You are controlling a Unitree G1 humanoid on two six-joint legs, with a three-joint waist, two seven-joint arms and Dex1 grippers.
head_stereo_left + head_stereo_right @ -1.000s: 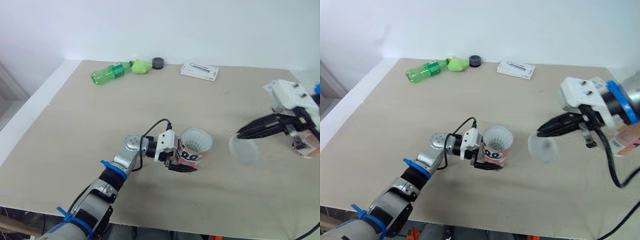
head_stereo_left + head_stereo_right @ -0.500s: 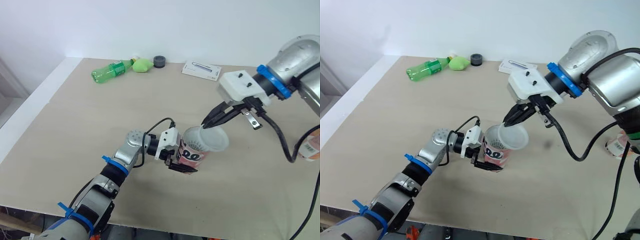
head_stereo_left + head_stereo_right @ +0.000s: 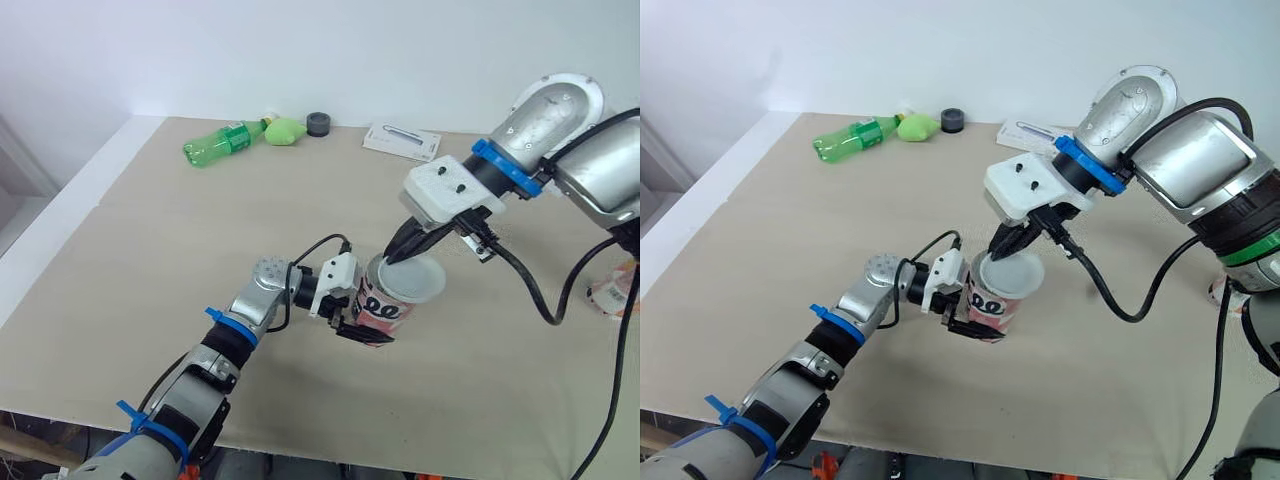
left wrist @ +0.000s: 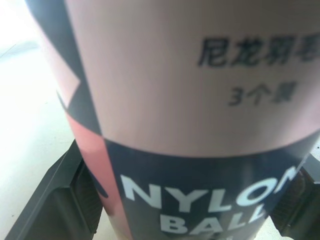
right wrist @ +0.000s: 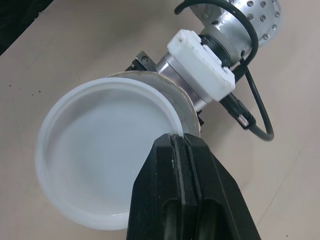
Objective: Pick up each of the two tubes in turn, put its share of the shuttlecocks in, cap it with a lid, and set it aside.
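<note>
While the left gripper [image 3: 366, 331] has its 2 black fingers [image 4: 47, 210] clamped on either side of the pink and black tube [image 3: 383, 306], low down on the label, the tube stands roughly upright near the middle of the table [image 3: 150, 260].

Right gripper [image 3: 393, 256] is pinched narrow on the rim of the translucent white lid [image 3: 420, 279], fingers pretty much flat together on the edge. Lid's lying over the tube's mouth but slid toward the robot's right, so it overhangs on that side, and a bit of the tube's rim pokes out from under it in the right wrist view. Can't tell if it's actually seated anywhere.

Along the far edge there's a green bottle [image 3: 215, 145] on its side, a green lump [image 3: 283, 132] just beside its cap end, a small dark round thing [image 3: 318, 124] and a flat white box [image 3: 400, 141]. The 2nd tube [image 3: 612, 297] sits at the table's right edge, well apart, partly behind the right arm.
</note>
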